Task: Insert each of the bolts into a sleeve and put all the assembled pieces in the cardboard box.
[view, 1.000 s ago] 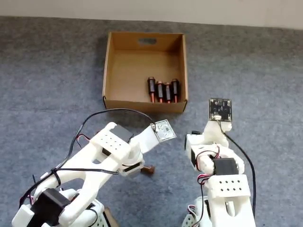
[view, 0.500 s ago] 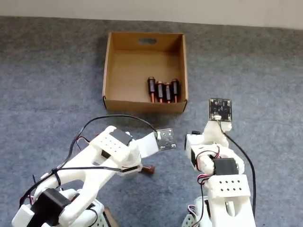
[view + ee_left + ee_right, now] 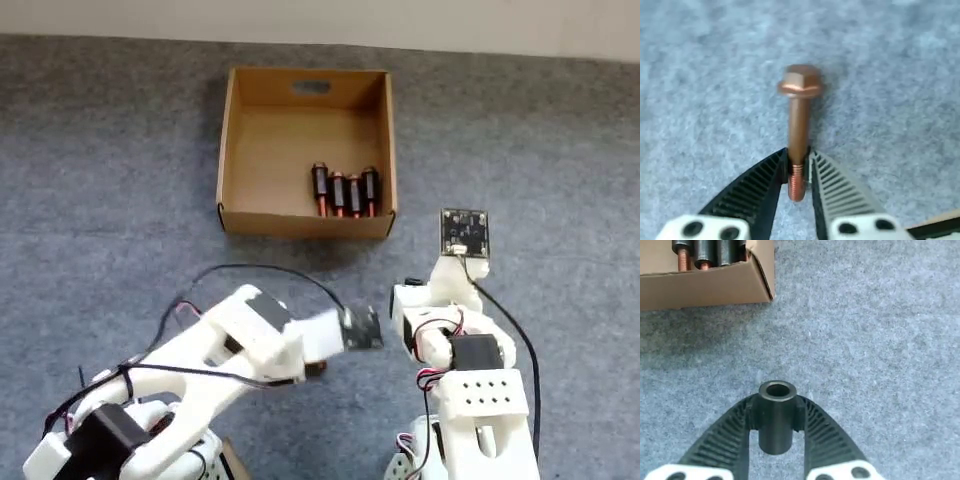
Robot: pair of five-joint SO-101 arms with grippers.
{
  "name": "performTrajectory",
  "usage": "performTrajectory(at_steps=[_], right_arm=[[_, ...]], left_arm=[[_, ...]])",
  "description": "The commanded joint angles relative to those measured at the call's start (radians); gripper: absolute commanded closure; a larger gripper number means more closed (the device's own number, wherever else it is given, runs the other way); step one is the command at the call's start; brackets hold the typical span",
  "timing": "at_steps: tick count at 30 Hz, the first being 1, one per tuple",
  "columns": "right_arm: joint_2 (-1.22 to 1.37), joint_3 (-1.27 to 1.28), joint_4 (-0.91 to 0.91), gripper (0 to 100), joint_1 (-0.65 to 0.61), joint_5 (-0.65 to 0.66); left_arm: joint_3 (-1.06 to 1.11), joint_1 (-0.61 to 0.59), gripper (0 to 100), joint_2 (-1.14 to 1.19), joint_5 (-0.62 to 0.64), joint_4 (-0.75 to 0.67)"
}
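My left gripper (image 3: pixel 799 167) is shut on a copper bolt (image 3: pixel 798 115), pinching its threaded end, with the hex head pointing away over the carpet. In the high view the left arm (image 3: pixel 250 340) sits low at the front left, and the bolt (image 3: pixel 316 369) peeks out beneath it. My right gripper (image 3: pixel 776 412) is shut on a black sleeve (image 3: pixel 776 412), held with its open bore facing out. The cardboard box (image 3: pixel 232 150) stands at the back with several assembled pieces (image 3: pixel 345 190) in its near right corner. The box corner (image 3: pixel 757 275) lies beyond the sleeve.
Grey carpet (image 3: pixel 110 200) covers the whole work surface. The right arm (image 3: pixel 460 340) stands at the front right, close beside the left arm's wrist camera (image 3: pixel 358 328).
The left arm has swung its wrist down and to the right, bringing its camera closer to the right arm. The right arm has stayed still.
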Motion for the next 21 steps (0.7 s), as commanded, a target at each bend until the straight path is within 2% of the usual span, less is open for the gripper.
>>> performTrajectory(at_steps=[1,5,13,21], right_arm=[[-0.018,-0.007,-0.013,99.3,-0.005,-0.008],[-0.018,-0.007,-0.013,99.3,-0.005,-0.009],[-0.018,-0.007,-0.013,99.3,-0.005,-0.009],[-0.018,-0.007,-0.015,99.3,-0.005,-0.009]], left_arm=[[0.002,0.019,99,-0.001,-0.009,-0.014],[0.002,-0.015,99,-0.008,-0.009,-0.008],[-0.053,-0.242,99,-0.012,-0.009,0.017],[-0.139,-0.266,99,-0.010,-0.009,0.158]])
